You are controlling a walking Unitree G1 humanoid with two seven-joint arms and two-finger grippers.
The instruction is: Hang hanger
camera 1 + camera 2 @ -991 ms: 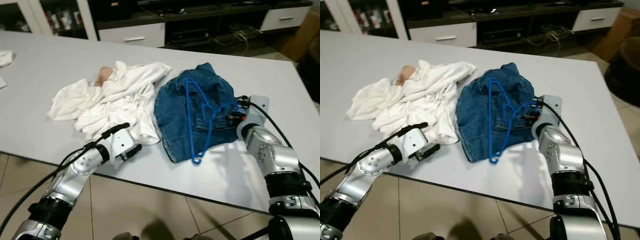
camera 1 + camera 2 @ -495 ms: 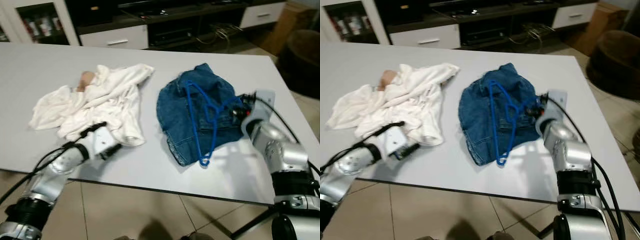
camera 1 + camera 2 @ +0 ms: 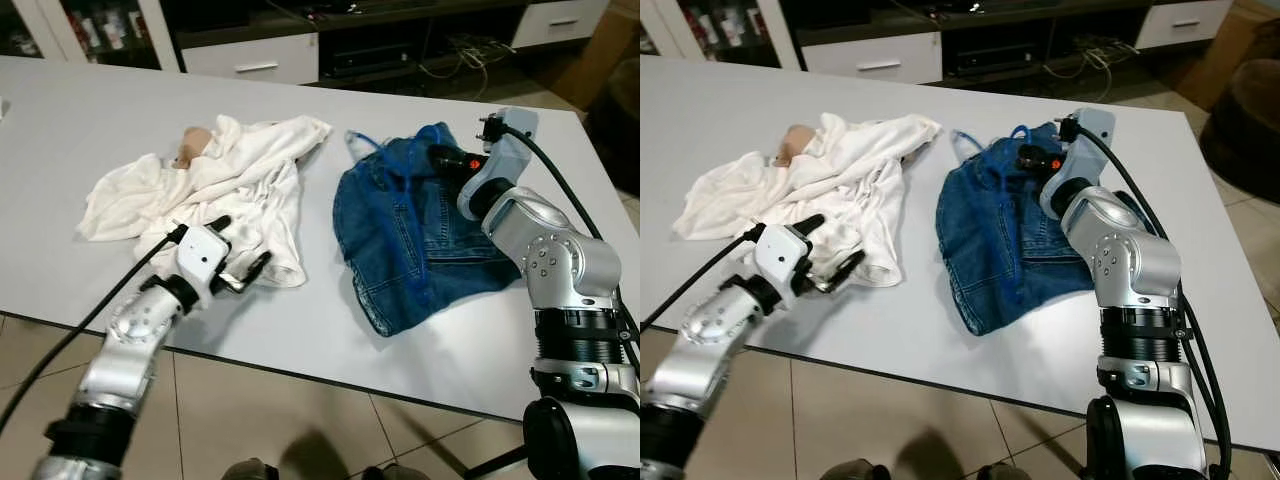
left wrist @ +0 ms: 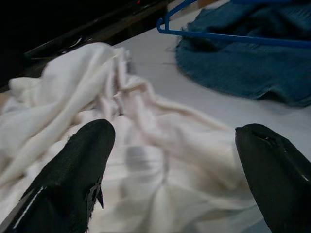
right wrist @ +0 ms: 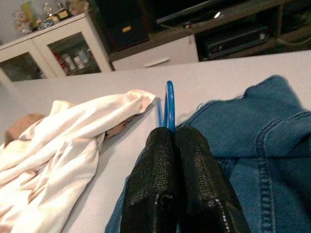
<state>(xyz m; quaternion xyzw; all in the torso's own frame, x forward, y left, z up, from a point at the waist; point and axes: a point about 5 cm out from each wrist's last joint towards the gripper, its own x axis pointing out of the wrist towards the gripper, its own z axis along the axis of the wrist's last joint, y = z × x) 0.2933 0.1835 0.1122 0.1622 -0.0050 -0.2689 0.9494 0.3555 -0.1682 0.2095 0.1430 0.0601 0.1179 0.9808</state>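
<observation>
A thin blue hanger (image 5: 169,104) is pinched between the shut fingers of my right gripper (image 5: 170,138). That gripper (image 3: 442,158) hovers over the far edge of a crumpled pair of blue jeans (image 3: 420,240) on the white table (image 3: 100,100). The hanger (image 3: 958,140) looks blurred above the jeans, and its far end reaches past their left edge. My left gripper (image 3: 245,270) stands open near the table's front edge, over the near hem of a heap of white clothing (image 3: 220,185). Its black fingers (image 4: 73,170) are spread wide over the white cloth.
A beige item (image 3: 190,143) pokes out of the white heap at the far side. Behind the table stands a dark media unit with white drawers (image 3: 260,60). Tiled floor (image 3: 300,420) lies below the front edge. A brown seat (image 3: 1245,120) stands at the right.
My right gripper has lifted and swung the hanger away from the front of the jeans toward their far left edge. The left gripper moved up onto the white clothing's hem. The camera shifted too.
</observation>
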